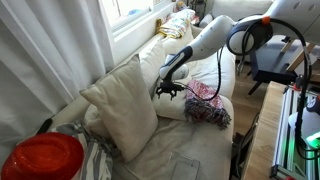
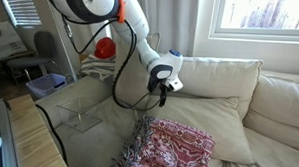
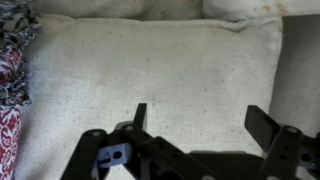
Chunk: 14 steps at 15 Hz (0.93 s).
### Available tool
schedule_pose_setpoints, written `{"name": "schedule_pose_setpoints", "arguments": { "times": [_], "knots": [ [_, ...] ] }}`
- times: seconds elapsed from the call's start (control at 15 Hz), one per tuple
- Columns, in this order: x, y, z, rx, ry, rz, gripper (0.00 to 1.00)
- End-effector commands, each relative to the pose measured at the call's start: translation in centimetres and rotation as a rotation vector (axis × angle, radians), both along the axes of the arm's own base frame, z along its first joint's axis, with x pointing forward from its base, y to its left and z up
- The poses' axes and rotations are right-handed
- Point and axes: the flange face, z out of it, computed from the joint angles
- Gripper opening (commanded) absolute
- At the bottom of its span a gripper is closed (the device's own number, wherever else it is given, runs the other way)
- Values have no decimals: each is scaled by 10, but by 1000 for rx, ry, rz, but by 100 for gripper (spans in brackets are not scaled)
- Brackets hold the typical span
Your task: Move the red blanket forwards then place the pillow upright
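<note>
Red blanket (image 3: 8, 118) cropped at wrist-view edge, gripper (image 3: 197, 110) spread over pillow (image 3: 150, 60)

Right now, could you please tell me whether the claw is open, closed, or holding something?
Claw: open and holding nothing, poised in front of the cream pillow.
</note>
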Motion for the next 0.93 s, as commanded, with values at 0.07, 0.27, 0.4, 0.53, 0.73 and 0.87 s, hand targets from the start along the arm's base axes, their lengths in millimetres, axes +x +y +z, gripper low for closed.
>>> {"name": "schedule_pose_setpoints", "arguments": {
  "times": [0.07,0.27,0.4,0.53,0.73,0.87],
  "knots": [
    [13,3,-20,63,-101,-27,100],
    [13,16,-4,38,-160,-6,100],
    [13,23,-4,19,-152,16,100],
    [9,30,-8,4,-106,60,100],
    [-3,37,-20,-12,-20,110,100],
    [-13,41,-29,-50,24,135,100]
  ]
}}
